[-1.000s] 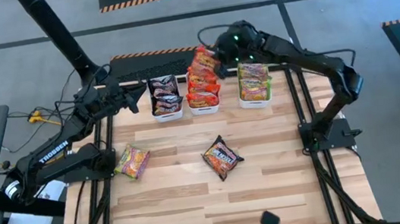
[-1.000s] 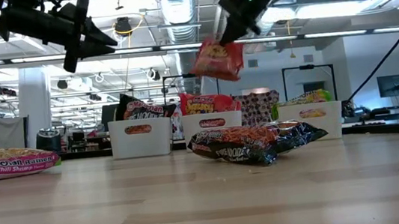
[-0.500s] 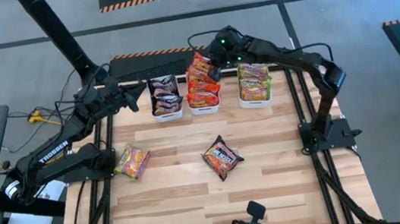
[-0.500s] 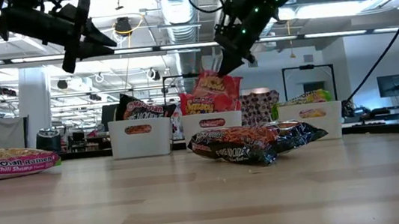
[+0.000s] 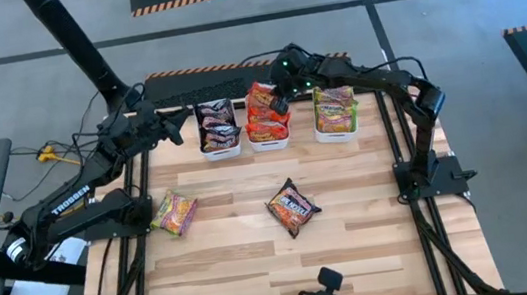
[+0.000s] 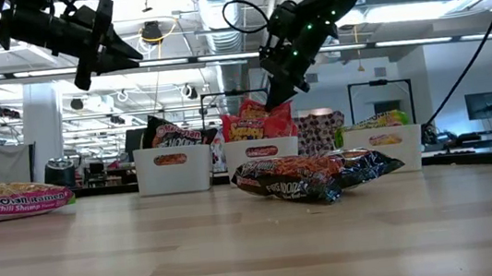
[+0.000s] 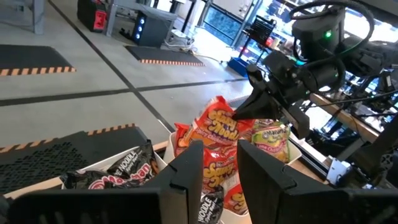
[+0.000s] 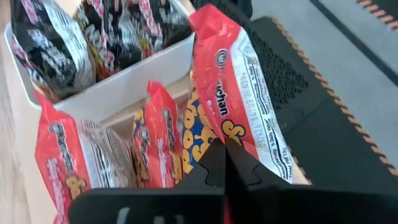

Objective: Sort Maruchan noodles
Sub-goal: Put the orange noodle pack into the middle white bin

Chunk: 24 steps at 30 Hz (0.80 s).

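Observation:
My right gripper (image 5: 283, 89) is shut on a red-orange Maruchan packet (image 5: 267, 97) above the middle white bin (image 5: 269, 146), at the table's far edge. That bin holds more red-orange packets. The left bin (image 5: 222, 153) holds dark packets and the right bin (image 5: 337, 137) holds green ones. A green-and-pink packet (image 5: 173, 214) and a dark packet (image 5: 293, 207) lie flat on the wood. My left gripper (image 7: 219, 165) is open and hovers in the air beside the left bin (image 5: 179, 128). My right gripper pinches the red-orange packet by its upper edge (image 8: 242, 140) between the two shut fingers. It comes from above, slanting down from the table's right. The packet (image 6: 258, 118) stands upright below the fingers, its lower part down among the other packets in the middle bin.
The three bins stand side by side along the far edge. Bare wood lies around the two loose packets and toward the near edge. A black mat (image 5: 200, 85) lies beyond the bins. Dark frame rails (image 5: 426, 238) run along both table sides.
My right gripper has come down and moved a little toward the table's left, still shut on the red-orange packet. The packet has gone from hanging high above the bins to standing with its lower part inside the middle bin.

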Each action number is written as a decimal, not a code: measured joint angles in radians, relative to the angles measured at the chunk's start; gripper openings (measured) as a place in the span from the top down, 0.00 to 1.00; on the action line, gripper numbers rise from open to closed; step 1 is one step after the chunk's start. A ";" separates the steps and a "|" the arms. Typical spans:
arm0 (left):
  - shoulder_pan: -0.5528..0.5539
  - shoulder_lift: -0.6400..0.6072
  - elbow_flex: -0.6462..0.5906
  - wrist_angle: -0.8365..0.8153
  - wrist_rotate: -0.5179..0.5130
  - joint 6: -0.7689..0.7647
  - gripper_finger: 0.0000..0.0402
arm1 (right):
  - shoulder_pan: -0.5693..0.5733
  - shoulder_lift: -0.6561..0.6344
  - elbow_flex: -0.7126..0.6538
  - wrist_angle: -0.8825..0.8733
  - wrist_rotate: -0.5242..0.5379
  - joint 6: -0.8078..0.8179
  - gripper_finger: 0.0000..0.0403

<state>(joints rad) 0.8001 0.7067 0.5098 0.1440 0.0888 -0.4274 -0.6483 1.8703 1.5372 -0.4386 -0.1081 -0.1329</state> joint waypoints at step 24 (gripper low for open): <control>0.000 0.000 0.000 -0.005 -0.004 0.000 0.79 | -0.003 -0.005 0.081 -0.038 0.004 0.025 0.73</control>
<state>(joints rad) 0.7998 0.7067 0.5098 0.1394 0.0852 -0.4274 -0.6514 1.8656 1.6184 -0.4766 -0.1040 -0.1083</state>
